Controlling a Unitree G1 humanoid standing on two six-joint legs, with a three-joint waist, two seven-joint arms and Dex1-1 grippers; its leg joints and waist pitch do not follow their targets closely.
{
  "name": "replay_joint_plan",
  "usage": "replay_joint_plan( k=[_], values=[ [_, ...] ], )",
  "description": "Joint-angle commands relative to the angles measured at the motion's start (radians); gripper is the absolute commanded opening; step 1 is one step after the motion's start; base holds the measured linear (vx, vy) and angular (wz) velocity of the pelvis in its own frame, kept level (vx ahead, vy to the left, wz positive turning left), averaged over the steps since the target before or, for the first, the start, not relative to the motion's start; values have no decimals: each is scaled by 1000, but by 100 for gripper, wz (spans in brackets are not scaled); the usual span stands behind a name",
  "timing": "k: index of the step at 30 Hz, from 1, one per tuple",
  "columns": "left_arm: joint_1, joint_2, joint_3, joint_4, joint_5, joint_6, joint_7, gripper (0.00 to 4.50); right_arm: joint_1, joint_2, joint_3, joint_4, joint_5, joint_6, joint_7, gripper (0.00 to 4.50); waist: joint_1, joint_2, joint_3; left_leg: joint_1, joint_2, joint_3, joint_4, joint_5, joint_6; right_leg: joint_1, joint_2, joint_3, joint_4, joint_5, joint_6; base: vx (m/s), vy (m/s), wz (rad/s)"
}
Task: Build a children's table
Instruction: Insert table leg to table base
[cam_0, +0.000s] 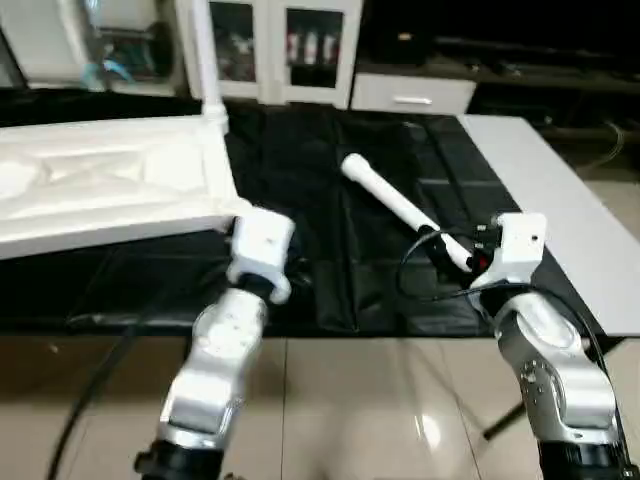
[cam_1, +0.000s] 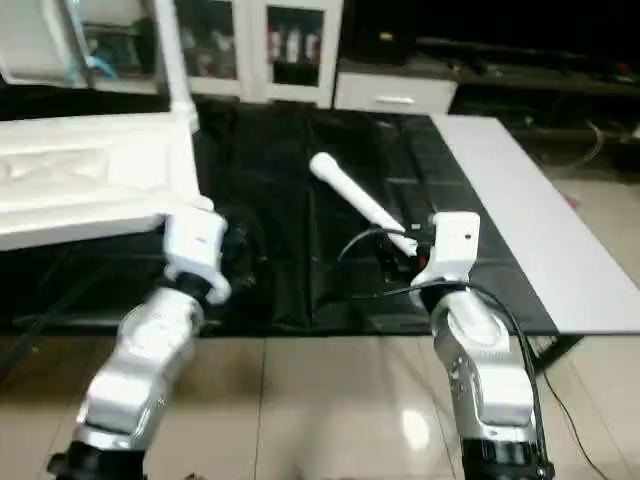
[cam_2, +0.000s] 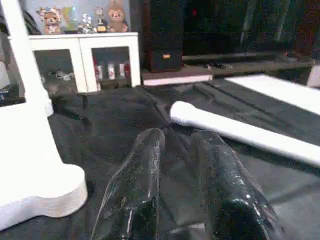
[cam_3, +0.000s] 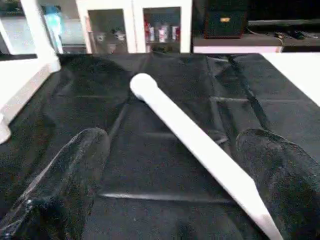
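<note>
Now, right gripper (cam_3: 170, 185) spread wide, straddling loose leg (cam_3: 192, 145) w/o touching (thin end cut off at frame edge), leg lying diagonal on black cloth (cam_0: 310, 190), fat end away, left gripper (cam_2: 175, 190) narrowly parted, empty, just beside tabletop (cam_0: 110, 185) corner, underside up, one upright leg (cam_0: 205, 55) cropped.
</note>
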Motion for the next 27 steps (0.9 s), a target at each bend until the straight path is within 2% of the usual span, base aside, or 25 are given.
replay_joint_plan(
  k=[1, 3, 4, 5, 6, 7, 8, 9, 10, 11, 12, 13, 14, 15, 16, 17, 18, 20, 21, 22, 23, 24, 25, 26, 27],
  values=[
    [6, -2, -14, -28, 7, -12, 4, 121, -8, -5, -11, -5, 1, 13, 4, 450, -12, 6, -45, 28, 56, -41, -112, -557, -19, 23, -74, 23, -106, -662, 22, 0, 0, 0],
    [3, -5, 10, -30, 15, -7, 35, 121, -17, -6, -12, -1, 6, 16, 3, 450, -41, 10, -25, 79, 74, -43, -134, -801, -13, 14, -24, -39, -108, -603, 8, 0, 0, 0],
    [1, -6, 15, -29, 17, -6, 40, 121, -19, -7, -12, 1, 7, 16, 2, 450, -45, 19, -17, 61, 93, -45, -174, -879, -15, 38, -9, -50, -58, -538, 4, 0, 0, 0],
    [-3, -9, 21, -27, 15, -5, 41, 121, -20, -7, -12, 4, 8, 15, 2, 450, -15, 29, -3, -21, 131, -19, -278, -1024, -16, 124, 4, -39, 155, -319, -9, 0, 0, 0],
    [-3, -6, 21, -29, 16, -8, 36, 121, -22, -7, -10, 6, 8, 15, 3, 450, 36, 19, -17, 31, 128, 21, -242, -958, 54, 90, -3, 1, 168, -256, -8, 63, -106, 6],
    [-3, -6, 22, -31, 14, -12, 31, 121, -25, -8, -10, 9, 8, 14, 5, 450, 1, -20, -23, 66, 128, 15, -197, -879, 74, 77, -36, 62, 128, -416, -4, 63, -106, 6],
    [0, -9, 23, -36, 6, -14, 28, 121, -27, -8, -8, 11, 8, 13, 7, 450, 27, -87, -34, 86, 4, 50, 39, -522, 79, 24, -84, 126, -108, -993, 24, 193, -139, -2],
    [3, -12, 23, -40, 2, -11, 27, 121, -28, -8, -7, 13, 8, 13, 7, 450, 69, -68, -43, -40, -7, 5, 121, -187, 152, 143, -196, 233, -140, -1089, -14, 220, -87, -6],
    [3, -8, 18, -40, 10, -10, 29, 121, -29, -7, -7, 13, 8, 13, 6, 450, 83, -67, -44, -72, -13, -12, 130, -142, 151, 170, -182, 239, -121, -1006, -26, 220, -87, -6],
    [2, -6, 15, -38, 13, -12, 32, 121, -30, -6, -6, 13, 8, 14, 6, 450, 97, -63, -45, -86, -13, -28, 106, -94, 146, 188, -148, 211, -103, -788, -80, 195, -42, 7],
    [3, -7, 15, -38, 11, -13, 32, 121, -30, -6, -6, 12, 8, 14, 6, 450, 105, -45, -54, -77, -16, -23, 57, -20, 158, 203, -96, 176, -97, -554, -147, 184, -17, 31],
    [1, -9, 15, -37, 7, -14, 34, 121, -31, -6, -7, 13, 8, 15, 6, 450, 106, -31, -63, -52, -9, -17, 15, 24, 167, 197, -60, 151, -90, -446, -157, 184, -17, 31],
    [0, -9, 15, -37, 7, -14, 35, 121, -32, -7, -7, 14, 8, 15, 6, 450, 84, 18, -77, 55, 30, -33, -67, 112, 177, 145, 7, 69, -49, -272, -111, 192, 35, 27],
    [-2, -9, 14, -35, 7, -13, 35, 121, -33, -7, -7, 13, 8, 15, 6, 450, 26, 41, -90, 188, 133, -176, -108, -14, 347, 5, 41, 25, 108, -270, -29, 246, 28, 7],
    [-3, -9, 14, -34, 8, -13, 35, 121, -33, -7, -8, 13, 8, 15, 7, 450, 11, 27, -110, 236, 167, -208, -85, 12, 440, -40, 23, 34, 153, -278, 30, 246, 28, 7],
    [-4, -11, 15, -33, 7, -14, 32, 121, -33, -8, -8, 12, 8, 15, 7, 450, 10, 16, -113, 221, 164, -206, -63, 159, 537, -89, 0, 43, 198, -213, 113, 260, -14, -6],
    [-5, -13, 15, -31, 6, -14, 31, 121, -34, -9, -8, 13, 8, 15, 7, 450, 12, 16, -101, 185, 127, -163, -71, 249, 557, -116, -2, 44, 220, -128, 143, 203, -3, -16],
    [-7, -14, 14, -28, 3, -14, 29, 121, -35, -12, -7, 14, 5, 14, 6, 450, 0, -12, -86, 135, 63, -80, -102, 210, 507, -119, 5, 42, 169, 53, 74, 200, -8, -13],
    [-8, -14, 13, -26, 1, -14, 28, 121, -36, -15, -5, 14, 0, 12, 6, 450, -7, -63, -78, 103, -9, -16, -88, 29, 416, -54, -21, 87, 37, 133, 4, 196, -63, -1],
    [-9, -15, 13, -25, -2, -11, 27, 121, -38, -17, -5, 15, -1, 12, 7, 450, 33, -119, -81, 39, -108, 28, 20, -196, 294, 63, -78, 208, -62, -281, -2, 196, -63, -1],
    [-9, -17, 16, -22, -19, -16, 17, 121, -40, -21, -6, 13, -3, 13, 10, 450, 42, -90, -88, 16, -121, -2, 100, -200, 257, 105, -157, 268, -86, -419, -115, 222, -90, -1],
    [-9, -17, 16, -22, -19, -15, 16, 121, -40, -22, -5, 13, -3, 13, 10, 450, 42, -96, -94, -53, -81, -51, 145, -77, 156, 165, -174, 261, -47, -336, -252, 247, -49, -6],
    [-10, -10, 17, -19, -25, -1, 5, 121, -46, -41, 3, 11, -18, 16, 17, 450, 51, -89, -91, -62, -77, -61, 142, -19, 115, 161, -164, 247, -33, -193, -282, 247, -49, -6],
    [-10, -7, 20, -17, -31, 0, -6, 121, -49, -54, 8, 12, -26, 17, 23, 450, 35, -82, -76, -69, -59, -71, 132, 89, 65, 136, -163, 208, -22, 132, -334, 197, -22, -8],
    [-10, -5, 23, -15, -34, 1, -13, 121, -51, -63, 11, 14, -31, 18, 27, 450, 35, -62, -75, -66, -31, -79, 66, 256, 53, 101, -146, 150, -10, 394, -355, 94, -14, -11]
  ],
)
